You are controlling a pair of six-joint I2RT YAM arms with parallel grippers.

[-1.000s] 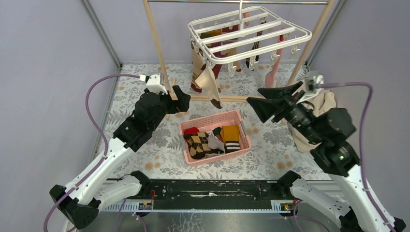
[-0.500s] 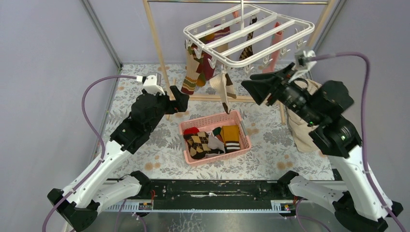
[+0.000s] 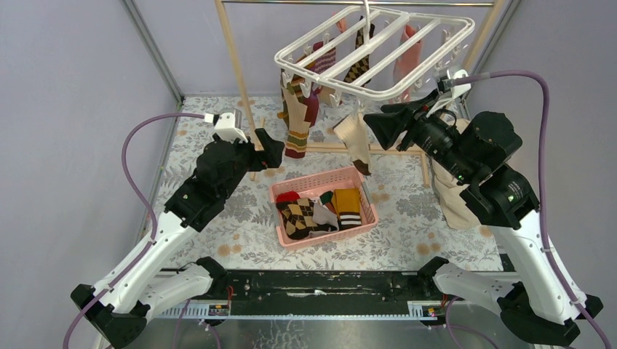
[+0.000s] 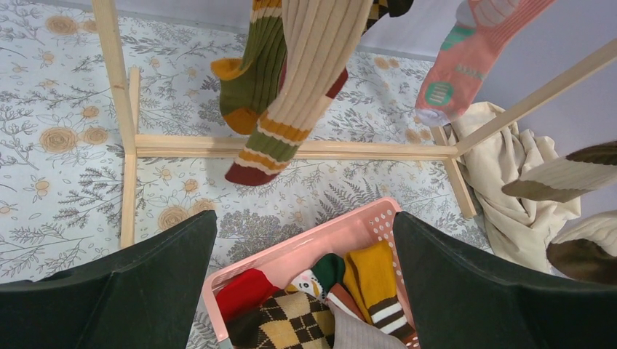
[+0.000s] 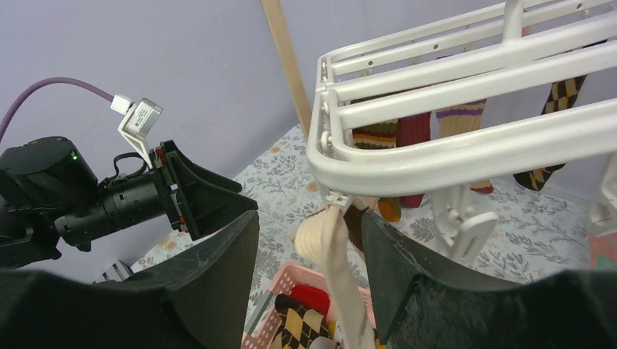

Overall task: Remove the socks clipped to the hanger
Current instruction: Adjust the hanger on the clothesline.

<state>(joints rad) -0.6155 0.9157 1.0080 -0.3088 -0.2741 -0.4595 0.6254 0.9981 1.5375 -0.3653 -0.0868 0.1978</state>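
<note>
The white hanger [image 3: 331, 78] hangs tilted from the top rail, with several socks clipped under it: a striped green-and-tan one [image 3: 297, 131], a pink one [image 3: 407, 54] and a cream sock with a brown toe [image 3: 354, 139]. My right gripper [image 3: 378, 123] is raised beside the hanger, open. In the right wrist view the cream sock [image 5: 338, 247] hangs from a clip on the hanger's rim [image 5: 407, 156], between the parted fingers of my right gripper [image 5: 309, 243]. My left gripper [image 3: 271, 150] is open and empty, above the pink basket [image 4: 320, 240].
The pink basket [image 3: 314, 179] in the middle holds removed socks, among them an argyle one [image 3: 305, 217]. A wooden rail frame [image 3: 234, 65] surrounds the hanger. A beige cloth [image 3: 451, 200] lies at the right, by the frame's foot.
My right arm has risen and moved up to the hanger. The hanger has swung and turned, carrying the cream sock to the right, between my right fingers. My left arm has barely moved.
</note>
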